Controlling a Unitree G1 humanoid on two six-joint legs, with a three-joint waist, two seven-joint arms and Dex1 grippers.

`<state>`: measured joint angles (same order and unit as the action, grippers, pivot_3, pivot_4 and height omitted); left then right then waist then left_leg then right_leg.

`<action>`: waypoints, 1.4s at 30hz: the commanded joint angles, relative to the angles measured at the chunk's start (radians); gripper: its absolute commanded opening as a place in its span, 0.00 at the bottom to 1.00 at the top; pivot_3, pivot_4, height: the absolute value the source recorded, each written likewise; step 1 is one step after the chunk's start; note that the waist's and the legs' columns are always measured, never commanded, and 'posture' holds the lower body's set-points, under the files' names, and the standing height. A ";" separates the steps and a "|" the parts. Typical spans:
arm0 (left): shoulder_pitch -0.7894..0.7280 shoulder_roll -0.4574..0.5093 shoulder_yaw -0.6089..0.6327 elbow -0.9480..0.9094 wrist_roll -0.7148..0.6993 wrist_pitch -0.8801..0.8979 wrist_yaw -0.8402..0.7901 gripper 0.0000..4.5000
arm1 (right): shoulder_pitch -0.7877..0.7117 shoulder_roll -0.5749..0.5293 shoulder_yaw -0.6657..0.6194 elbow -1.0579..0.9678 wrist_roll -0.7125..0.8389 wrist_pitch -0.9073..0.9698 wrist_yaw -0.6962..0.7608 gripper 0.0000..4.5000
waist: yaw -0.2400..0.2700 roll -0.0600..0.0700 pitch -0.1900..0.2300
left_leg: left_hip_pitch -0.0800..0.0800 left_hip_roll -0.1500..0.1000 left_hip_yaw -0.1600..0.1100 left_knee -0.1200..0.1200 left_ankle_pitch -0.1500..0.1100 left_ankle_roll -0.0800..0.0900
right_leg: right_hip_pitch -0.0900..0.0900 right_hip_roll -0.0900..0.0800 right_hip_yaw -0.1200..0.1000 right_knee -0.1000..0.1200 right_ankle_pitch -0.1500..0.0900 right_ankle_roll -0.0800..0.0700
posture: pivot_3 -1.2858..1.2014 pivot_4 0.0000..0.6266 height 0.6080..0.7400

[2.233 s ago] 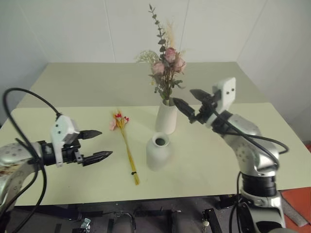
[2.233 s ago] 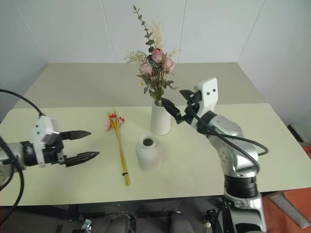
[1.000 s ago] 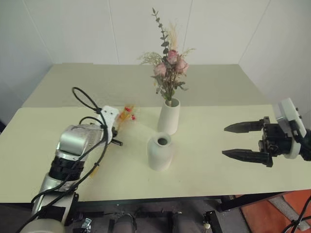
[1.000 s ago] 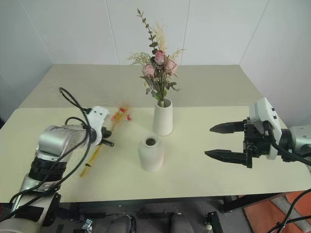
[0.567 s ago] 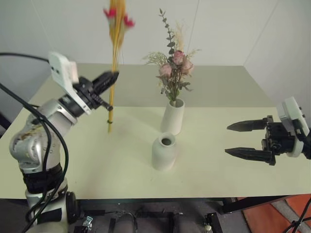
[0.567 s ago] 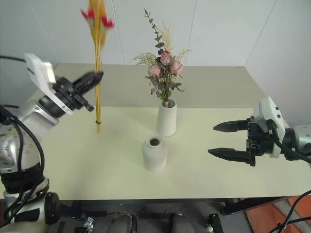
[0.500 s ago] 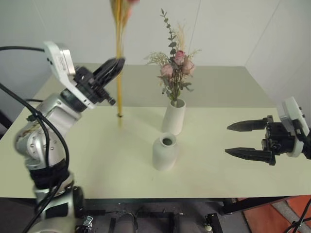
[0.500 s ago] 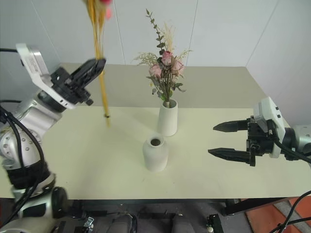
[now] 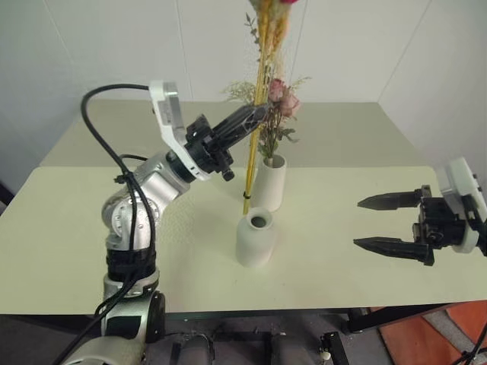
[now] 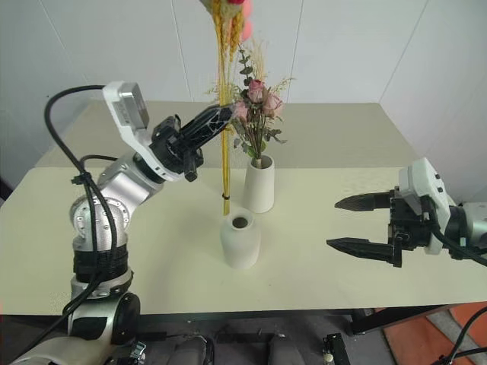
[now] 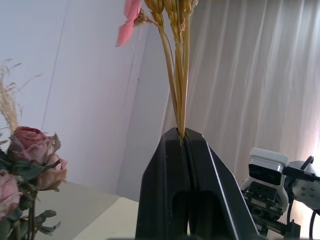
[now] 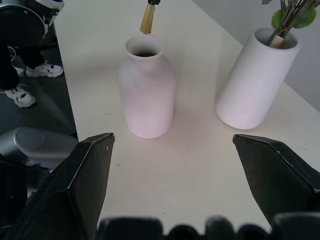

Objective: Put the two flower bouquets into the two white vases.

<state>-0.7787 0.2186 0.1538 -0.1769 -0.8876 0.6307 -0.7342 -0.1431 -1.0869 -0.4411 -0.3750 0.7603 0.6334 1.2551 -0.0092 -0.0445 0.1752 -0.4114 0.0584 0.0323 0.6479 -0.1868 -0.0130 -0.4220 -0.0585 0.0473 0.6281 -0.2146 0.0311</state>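
Note:
My left gripper is shut on the slim bouquet of yellow-orange stalks and holds it upright. Its red-pink blossoms run past the top of the head views. The cut ends hang well above the table, close behind the mouth of the shorter round white vase. The taller white vase behind it holds the pink rose bouquet. My right gripper hovers open to the right of both vases, level with them, with nothing between its fingers.
The pale green table carries the two vases near its middle. A second table surface lies behind it against a white wall. The table's front edge runs close below the short vase.
My left arm has swung to the right with the slim bouquet, bringing its stalk ends from the left part of the table to just behind the short vase. The right gripper has moved right, away from the vases.

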 commanded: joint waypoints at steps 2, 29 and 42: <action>-0.046 -0.023 -0.029 0.035 0.016 -0.052 -0.030 0.00 | 0.007 -0.002 -0.059 -0.037 0.028 0.006 -0.023 1.00 | -0.002 0.000 0.000 | 0.000 0.000 0.000 0.000 0.000 0.000 | 0.000 0.000 0.000 0.000 0.000 0.000 | 0.52 0.24 1.00; -0.098 -0.011 -0.045 0.057 0.006 -0.043 -0.128 0.00 | 0.002 0.009 -0.025 -0.067 0.055 0.005 -0.089 1.00 | -0.004 0.000 0.000 | -0.001 0.000 -0.001 0.000 0.000 0.000 | 0.000 0.000 0.000 0.000 0.000 0.001 | 0.52 0.24 1.00; 0.032 0.007 -0.140 0.025 0.037 0.002 -0.137 0.10 | 0.012 0.004 -0.043 -0.075 0.068 0.012 -0.096 1.00 | -0.004 0.000 0.000 | -0.001 0.000 -0.001 0.000 0.000 0.000 | 0.000 0.000 0.000 0.000 0.000 0.001 | 0.52 0.24 1.00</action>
<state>-0.7388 0.2108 0.0153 -0.1059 -0.8434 0.6203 -0.8642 -0.1205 -1.0770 -0.4451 -0.4342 0.8089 0.6444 1.1645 -0.0129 -0.0446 0.1753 -0.4123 0.0582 0.0314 0.6480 -0.1868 -0.0130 -0.4224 -0.0585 0.0471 0.6279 -0.2148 0.0317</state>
